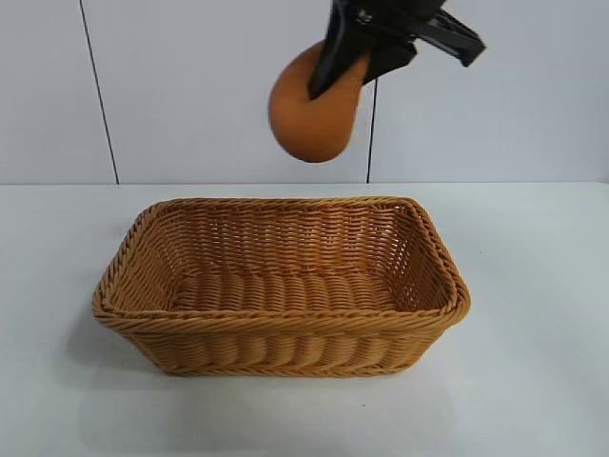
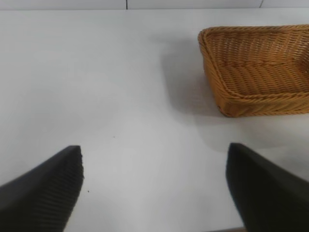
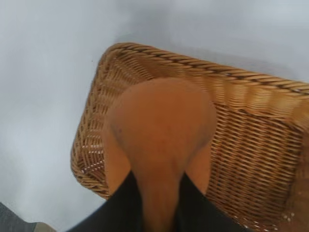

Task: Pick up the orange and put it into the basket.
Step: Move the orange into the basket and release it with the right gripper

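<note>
The orange [image 1: 309, 119] hangs high in the air, squeezed between the black fingers of my right gripper [image 1: 335, 74], above the back edge of the wicker basket [image 1: 285, 328]. In the right wrist view the orange [image 3: 161, 130] fills the middle, pinched at its near end, with the basket [image 3: 256, 159] below it. The basket holds nothing. My left gripper [image 2: 154, 188] is open and empty over bare table, with the basket [image 2: 256, 82] off to one side of it.
The basket stands in the middle of a white table [image 1: 533, 381]. A white panelled wall [image 1: 190, 86] runs behind the table.
</note>
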### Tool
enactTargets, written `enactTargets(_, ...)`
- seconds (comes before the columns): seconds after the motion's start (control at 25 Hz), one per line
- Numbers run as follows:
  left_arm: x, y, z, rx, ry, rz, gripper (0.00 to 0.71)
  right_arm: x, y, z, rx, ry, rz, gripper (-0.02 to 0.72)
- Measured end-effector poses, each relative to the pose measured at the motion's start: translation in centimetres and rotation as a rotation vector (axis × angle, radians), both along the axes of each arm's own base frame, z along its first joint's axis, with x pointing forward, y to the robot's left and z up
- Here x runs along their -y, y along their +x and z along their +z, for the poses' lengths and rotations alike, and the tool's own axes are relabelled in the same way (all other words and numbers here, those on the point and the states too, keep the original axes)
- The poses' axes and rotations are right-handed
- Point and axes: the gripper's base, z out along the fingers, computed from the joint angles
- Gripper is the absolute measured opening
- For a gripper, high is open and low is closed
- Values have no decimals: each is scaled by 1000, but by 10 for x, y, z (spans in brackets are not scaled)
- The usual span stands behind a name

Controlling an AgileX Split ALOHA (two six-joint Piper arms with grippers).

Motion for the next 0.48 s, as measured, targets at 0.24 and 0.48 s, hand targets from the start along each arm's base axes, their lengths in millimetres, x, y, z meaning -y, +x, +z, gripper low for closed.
enactTargets(0.24, 0, 0, 0, 0, 0, 0, 581, -34, 5, -56, -54, -78, 60, 46)
enactTargets(0.48, 0, 0, 0, 0, 0, 0, 581, -43, 19, -119, -136, -154, 46, 46)
